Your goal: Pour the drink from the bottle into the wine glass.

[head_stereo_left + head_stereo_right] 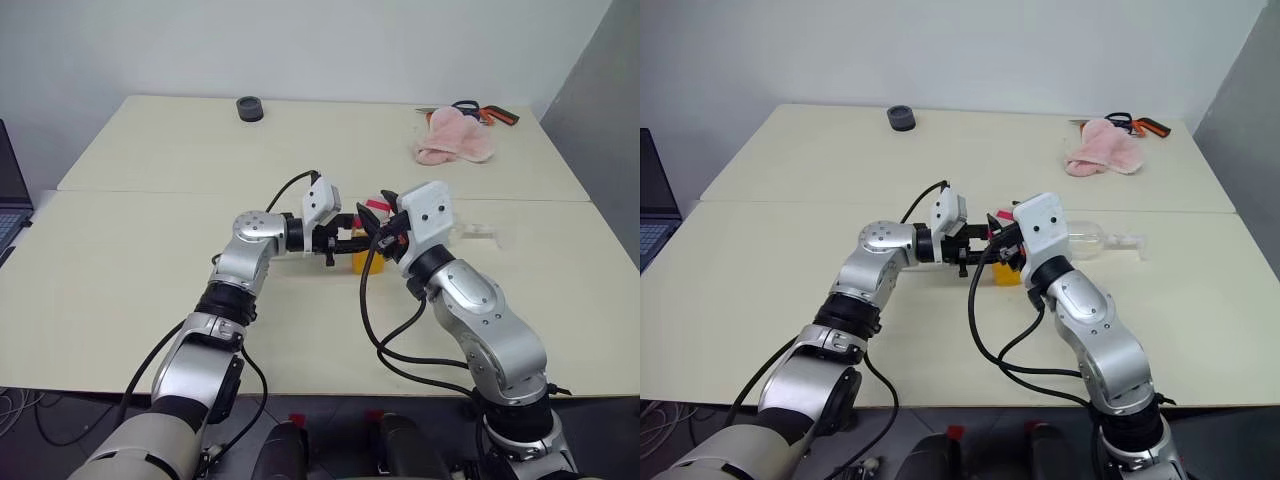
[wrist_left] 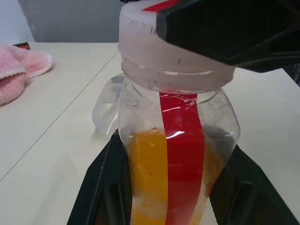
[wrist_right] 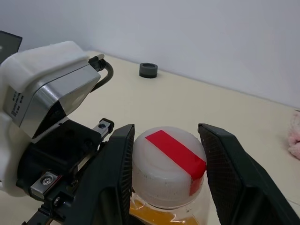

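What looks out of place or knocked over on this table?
The wine glass lies on its side on the table, to the right of the bottle, with its stem pointing to the robot's right. It is not standing ready for pouring. The bottle is upright with its cap on, and nothing looks spilled.

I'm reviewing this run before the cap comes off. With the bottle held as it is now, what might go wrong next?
The right gripper grips the white cap on both sides; it may slip when twisting. The left gripper holds the bottle around its soft body, so twisting or squeezing could slosh the drink out. The wine glass lies on its side on the table and must be stood up before pouring.
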